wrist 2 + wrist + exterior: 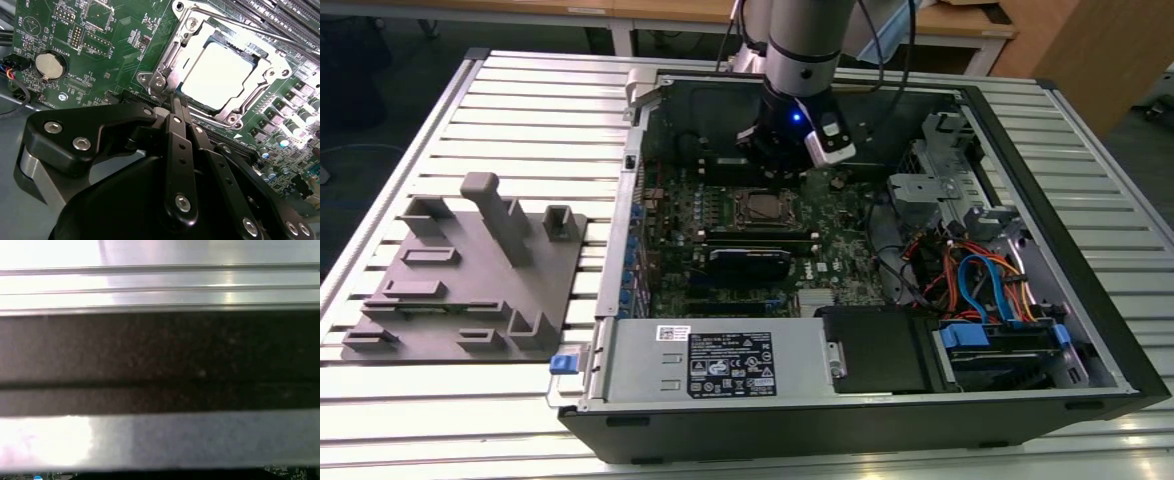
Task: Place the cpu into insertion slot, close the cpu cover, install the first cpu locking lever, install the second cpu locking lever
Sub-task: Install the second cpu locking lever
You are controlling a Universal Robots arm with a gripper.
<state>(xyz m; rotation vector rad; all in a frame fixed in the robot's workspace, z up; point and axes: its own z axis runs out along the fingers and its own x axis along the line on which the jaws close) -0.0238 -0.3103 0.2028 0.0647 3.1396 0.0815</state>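
The cpu (pixel 220 75) lies flat in the insertion slot (pixel 755 207), its silver top bright in the second wrist view. The cpu cover (pixel 199 31) is a silvery frame lying down around the chip. My gripper (pixel 176 102) has its black fingers pressed together, shut, with the tips at the socket's corner beside a screw post (pixel 158 83). A thin metal rod, maybe a locking lever, meets the tips; it is not gripped. In the exterior view my gripper (pixel 785 170) hangs just behind the socket inside the open computer case (pixel 1067 300).
A grey fixture tray (pixel 467 280) sits on the ribbed table at the exterior view's left. Long black slots (pixel 754 240) run in front of the socket. A power supply (pixel 720 365) and coloured cables (pixel 987 280) sit nearer the case front. A coin battery (pixel 47 65) is on the board.
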